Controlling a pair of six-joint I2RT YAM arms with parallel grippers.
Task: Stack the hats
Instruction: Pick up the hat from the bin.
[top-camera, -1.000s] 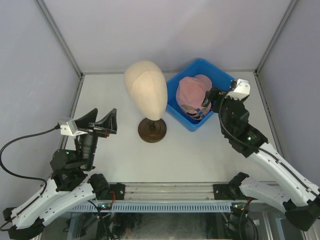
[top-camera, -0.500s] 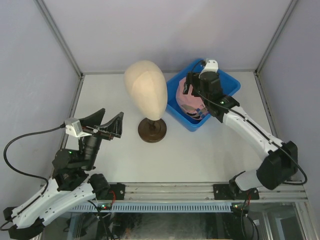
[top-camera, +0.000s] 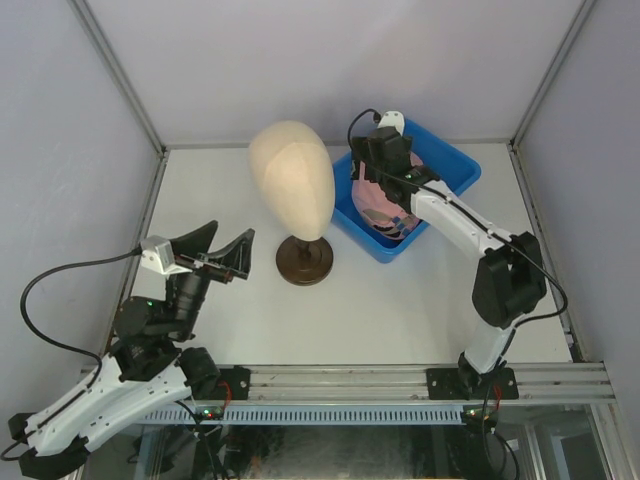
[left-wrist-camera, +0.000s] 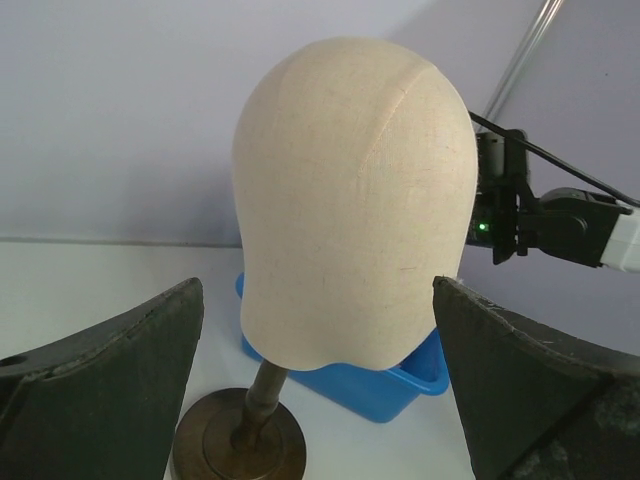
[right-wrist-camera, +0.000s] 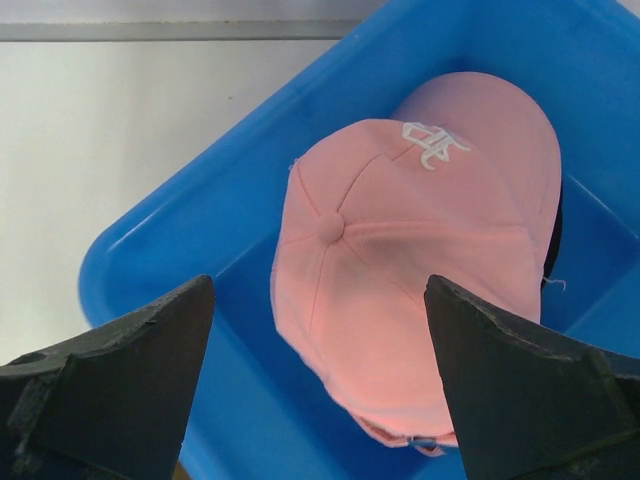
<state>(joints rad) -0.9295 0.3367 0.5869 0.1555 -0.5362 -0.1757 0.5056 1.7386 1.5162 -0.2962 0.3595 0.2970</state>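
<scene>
This is a robotics lab test cell, not a home or a shop. A bare white table (top-camera: 400, 300) is boxed in on three sides by plain pale-grey panels (top-camera: 330, 60) held in aluminium struts (top-camera: 118, 75). Two white-and-black robot arms, the left arm (top-camera: 100, 395) and the right arm (top-camera: 455, 215), are bolted to a metal rail (top-camera: 340, 380) at the near edge. The only objects are staged props: a mannequin head (top-camera: 291, 178) on a stand and a blue bin (top-camera: 448, 160) with a pink cap (right-wrist-camera: 380, 300) and a patterned one in it.
</scene>
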